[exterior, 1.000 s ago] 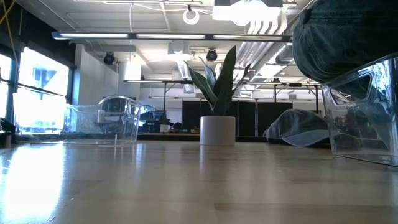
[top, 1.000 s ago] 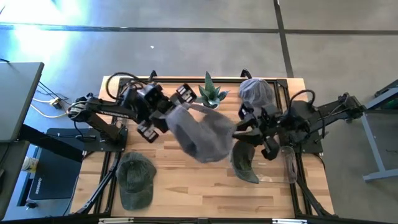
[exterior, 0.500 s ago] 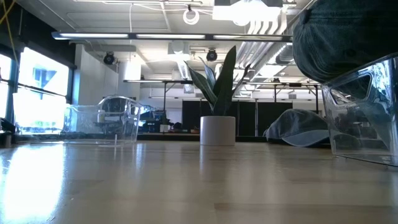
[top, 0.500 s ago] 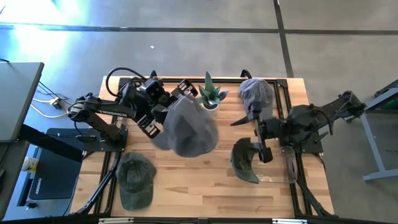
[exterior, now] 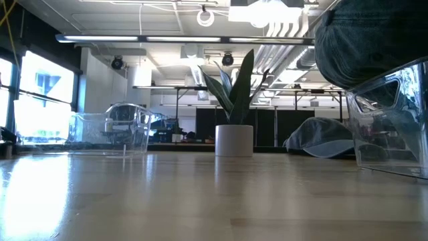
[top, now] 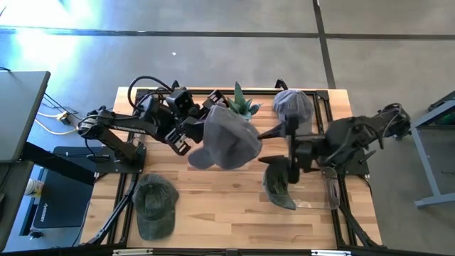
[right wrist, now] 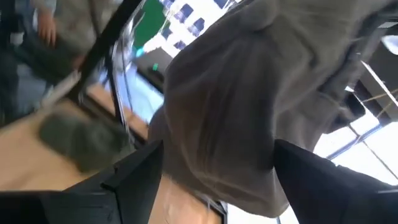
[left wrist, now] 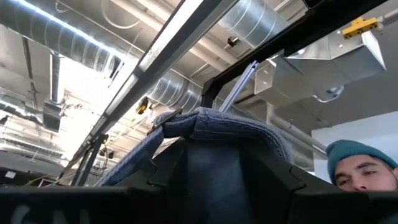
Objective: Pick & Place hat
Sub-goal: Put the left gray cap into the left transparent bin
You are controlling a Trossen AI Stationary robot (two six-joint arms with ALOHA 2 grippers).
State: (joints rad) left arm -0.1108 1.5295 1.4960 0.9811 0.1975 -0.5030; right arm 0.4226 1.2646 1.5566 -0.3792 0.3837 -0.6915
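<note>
A: Where is the grey hat (top: 229, 139) right now?

B: It hangs in the air above the middle of the bench (top: 213, 213), just in front of the potted plant (top: 240, 103). The left end effector (top: 201, 122) pinches its edge, and in the left wrist view the fabric is bunched between the two dark fingers (left wrist: 155, 171).

A: And the right end effector (top: 291, 146)?

B: It sits just beside the hat on the right side, fingers spread wide with nothing between them. In its own wrist view the grey cloth fills most of the space ahead of it, but the fingers (right wrist: 134, 168) are not closed on it.

A: What else lies on the bench?

B: An olive green cap (top: 155, 205) near the front left corner, a dark green cap (top: 279, 183) on a clear stand (top: 332, 186) near the right front, and another grey cap (top: 293, 105) at the back right. In the low view a clear container (exterior: 110, 130) stands at the far left, and a dark cap sits on a clear stand at the near right edge.

A: Anyone nearby?

B: A person in a teal beanie (left wrist: 354, 155) shows at the edge of the left wrist view.
</note>
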